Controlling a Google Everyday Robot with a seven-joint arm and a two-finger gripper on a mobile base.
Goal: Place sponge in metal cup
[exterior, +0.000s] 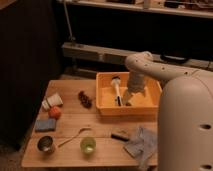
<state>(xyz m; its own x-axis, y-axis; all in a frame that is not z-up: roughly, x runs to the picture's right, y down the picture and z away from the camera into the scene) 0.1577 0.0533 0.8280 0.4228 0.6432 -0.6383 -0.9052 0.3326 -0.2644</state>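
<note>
Your gripper (128,99) hangs over the yellow plastic bin (107,110), fingers spread wide with nothing between them, so it is free to take something but sits on the wrong side of the table for this job. Inside the bin, just beside the gripper, lies a white-handled brush (116,90) with a dark head, resting at an angle against the smooth tub floor. Moving outward along the wooden table (107,126), a crumpled grey-blue cloth rag (140,143) lies soft and folded near the front right edge, with a small dark object (120,136) beside it; don't mistake the rag for your target. The sponge (45,124) is well apart from the gripper, flat and rectangular at the left side, lying on its broad face, which should suit a grasp from above. Just in front of it stands the metal cup (46,144), short, round and shiny with a dark inside, upright and open to receive the sponge. A translucent green cup (88,145) stands to the metal cup's right, a pale spoon (75,136) between them.
</note>
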